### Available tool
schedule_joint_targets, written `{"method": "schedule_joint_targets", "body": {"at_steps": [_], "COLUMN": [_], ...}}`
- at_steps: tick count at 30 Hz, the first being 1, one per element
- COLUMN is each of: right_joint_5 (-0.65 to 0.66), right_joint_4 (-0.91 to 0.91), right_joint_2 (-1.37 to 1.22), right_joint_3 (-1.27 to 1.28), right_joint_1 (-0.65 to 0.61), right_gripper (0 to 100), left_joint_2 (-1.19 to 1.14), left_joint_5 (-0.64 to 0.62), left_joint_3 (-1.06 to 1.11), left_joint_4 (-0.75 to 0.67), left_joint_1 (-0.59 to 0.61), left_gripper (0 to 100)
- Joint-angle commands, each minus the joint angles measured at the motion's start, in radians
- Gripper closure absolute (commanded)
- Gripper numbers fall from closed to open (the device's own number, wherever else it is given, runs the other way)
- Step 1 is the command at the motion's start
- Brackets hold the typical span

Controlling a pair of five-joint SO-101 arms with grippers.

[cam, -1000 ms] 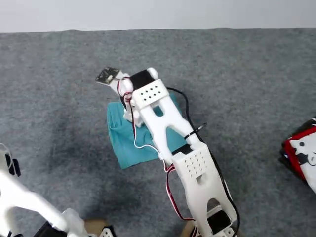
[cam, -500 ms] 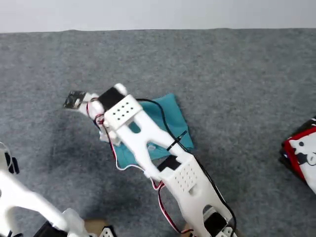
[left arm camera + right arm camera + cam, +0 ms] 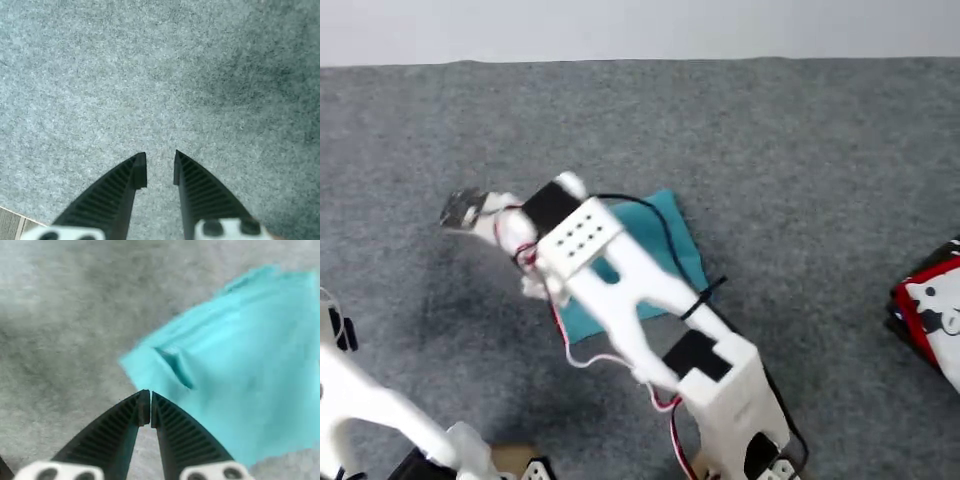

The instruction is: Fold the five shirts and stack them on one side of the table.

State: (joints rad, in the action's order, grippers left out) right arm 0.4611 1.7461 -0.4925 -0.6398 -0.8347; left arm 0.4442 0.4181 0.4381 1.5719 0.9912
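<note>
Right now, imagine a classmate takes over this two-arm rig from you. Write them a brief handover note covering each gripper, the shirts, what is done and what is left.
Left gripper: open, empty, over bare table.
Right gripper: shut, tips at one edge of the teal shirt; whether it pinches cloth cannot be told.
The teal shirt lies mid-table in a compact folded shape, under the right arm.
Red, white and black cloth: at the table's right edge; how many shirts it holds is unclear.
Done: the teal shirt looks folded.
Left: probably carry it to the cloth at the right edge; the other shirts cannot be accounted for.
</note>
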Motion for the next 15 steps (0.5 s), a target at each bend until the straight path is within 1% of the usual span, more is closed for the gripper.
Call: {"method": "schedule_joint_targets", "body": {"at_steps": [1,4,7,10,13,15], "right_joint_5": [0.008,0.008,0.008,0.008,0.006,0.0], "right_joint_4": [-0.033,-0.07,-0.071,-0.03,0.039,0.051], "right_joint_2": [0.01,-0.077,-0.151,-0.171,-0.168,-0.162], "right_joint_3": [-0.005,-0.005,-0.006,-0.006,-0.006,0.005], "right_joint_1": [0.102,0.136,0.125,0.068,-0.021,-0.077], "right_gripper": [98.8,98.8,98.8,98.8,98.9,98.9], "left_joint_2": [0.031,0.031,0.031,0.031,0.031,0.031], "left_joint_5": [-0.002,-0.002,-0.002,-0.002,-0.002,-0.002], "left_joint_3": [-0.002,-0.002,-0.002,-0.002,-0.002,-0.002], "left_joint_4": [-0.014,-0.012,-0.012,-0.012,-0.012,-0.015], "left_joint_1": [-0.009,-0.009,-0.009,-0.009,-0.009,-0.009], "left_gripper": [90,90,90,90,90,90]}}
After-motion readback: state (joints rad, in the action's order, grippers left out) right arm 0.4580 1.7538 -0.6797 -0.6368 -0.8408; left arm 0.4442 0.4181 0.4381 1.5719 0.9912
